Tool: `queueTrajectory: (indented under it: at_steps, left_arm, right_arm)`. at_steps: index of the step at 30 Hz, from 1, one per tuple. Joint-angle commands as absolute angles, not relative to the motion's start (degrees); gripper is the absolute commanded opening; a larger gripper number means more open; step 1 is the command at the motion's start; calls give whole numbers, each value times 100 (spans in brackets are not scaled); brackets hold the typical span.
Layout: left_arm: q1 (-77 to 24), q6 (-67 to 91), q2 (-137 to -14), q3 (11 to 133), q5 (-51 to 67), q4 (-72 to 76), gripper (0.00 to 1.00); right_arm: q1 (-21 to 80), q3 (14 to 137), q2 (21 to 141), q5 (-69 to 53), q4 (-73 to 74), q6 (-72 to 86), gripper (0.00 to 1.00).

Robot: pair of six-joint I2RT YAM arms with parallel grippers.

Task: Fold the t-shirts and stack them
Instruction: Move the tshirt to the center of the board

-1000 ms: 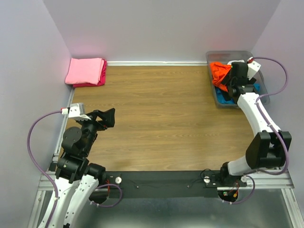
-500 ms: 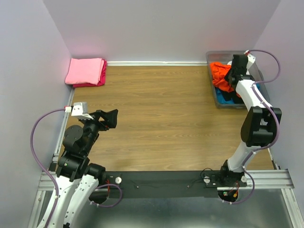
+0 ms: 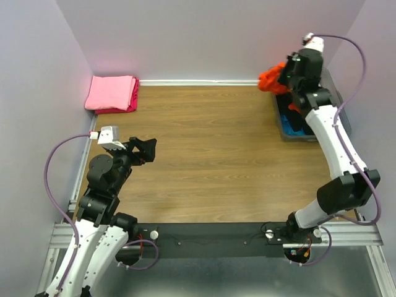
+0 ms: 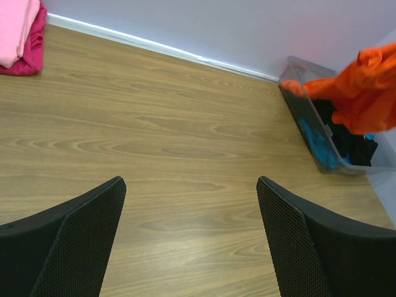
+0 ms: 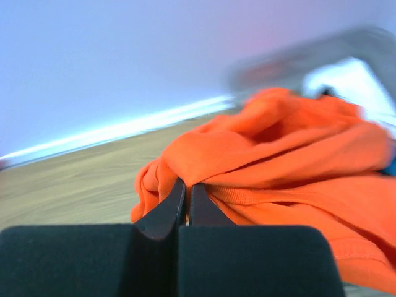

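Orange t-shirt (image 5: 278,154) hangs in the air over the edge of the grey bin (image 3: 339,117), at the far right of the desk (image 3: 210,154). The right fingers (image 5: 187,192) are pinched tight on a fold of it. That way it can come up and leave the blue cloth (image 4: 315,145) and black cloth (image 4: 352,143) inside. The left fingers (image 3: 146,150) are wide apart and hold nothing. They hover high over bare wood, likely ready to help spread the shirt flat. The pink and magenta t-shirts (image 3: 112,93) sit folded in the far left corner, so the middle is free for folding.
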State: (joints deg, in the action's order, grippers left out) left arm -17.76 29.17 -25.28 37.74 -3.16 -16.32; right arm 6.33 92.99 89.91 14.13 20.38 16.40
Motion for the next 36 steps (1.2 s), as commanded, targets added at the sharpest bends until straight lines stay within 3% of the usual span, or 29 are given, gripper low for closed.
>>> queueTrajectory:
  at_steps: [1,5,8,9,11,12,16,24,29,36]
  left_arm:
    - [-1802,2856,-2680,4069,-149,-1397,94]
    - [-1802,2874,-2672,4192,-123,-1511,94]
    - [-1802,2927,-2514,4219,-167,-1705,94]
    - [-1802,2935,-2479,4219,-219,-1801,94]
    - [-1802,2953,-2365,4228,-281,-1915,94]
    - [-1802,2962,-2338,4228,-299,-2020,94]
    - [-1802,2997,-2224,4210,-369,-2241,94]
    - [-1802,3216,-2793,3762,271,-2207,94]
    - [-1819,3612,-3724,3384,720,-1715,94]
    - [-1854,3814,-4920,3278,563,-784,93]
  right_arm:
    - [2080,9721,8833,1801,2364,1810,1]
    - [3372,9528,9096,2118,2364,2644,2]
    - [4436,9579,9771,2189,2312,3172,9]
    - [4891,9850,10252,2032,2303,3182,22]
    - [5237,10211,10677,1619,2312,3129,35]
    - [5473,10335,10844,1347,2320,3129,47]
    - [5651,10556,10996,1353,2320,3006,64]
    - [5240,8759,9775,2426,2329,2407,70]
    - [4203,7201,8800,1873,2329,2575,67]
    - [2726,5942,8525,836,2268,2321,61]
